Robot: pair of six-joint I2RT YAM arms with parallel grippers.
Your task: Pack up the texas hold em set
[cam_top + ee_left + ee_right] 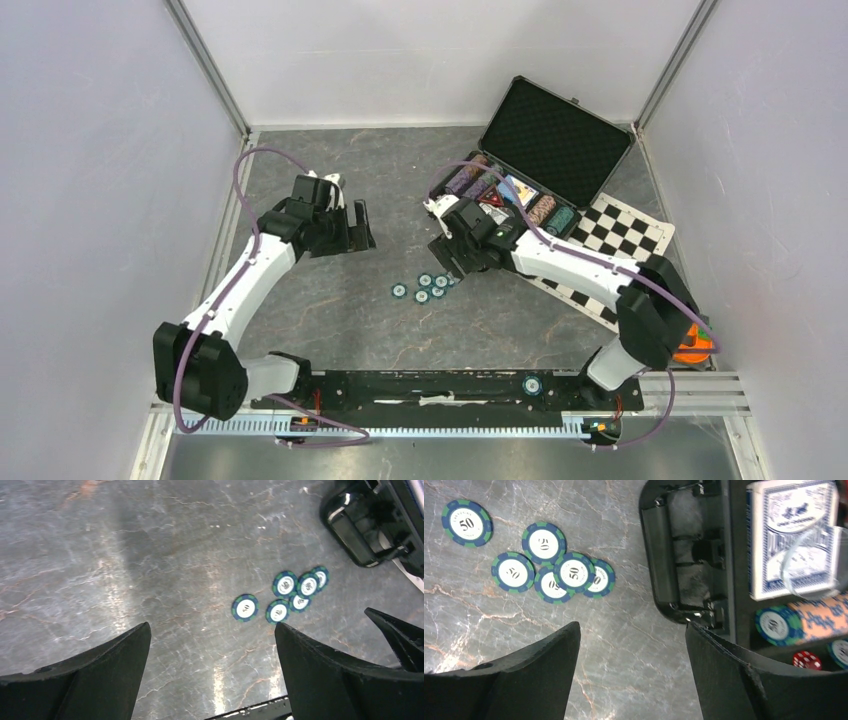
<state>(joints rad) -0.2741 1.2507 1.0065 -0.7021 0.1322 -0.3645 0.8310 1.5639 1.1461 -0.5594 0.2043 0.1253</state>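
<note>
Checkered mat (628,233), orange toy (692,346)

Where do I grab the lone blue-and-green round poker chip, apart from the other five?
Pinch the lone poker chip across its rim, from straight above: it lies flat on the grey table, so only its thin edge offers a hold. It sits clear of the overlapping cluster, leaving finger room.

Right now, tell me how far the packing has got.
Done: card deck, a red die and chip rows sit in the open case. In hand: nothing; left tool and right tool are open, empty. Left: six loose chips on the table, then closing it.
</note>
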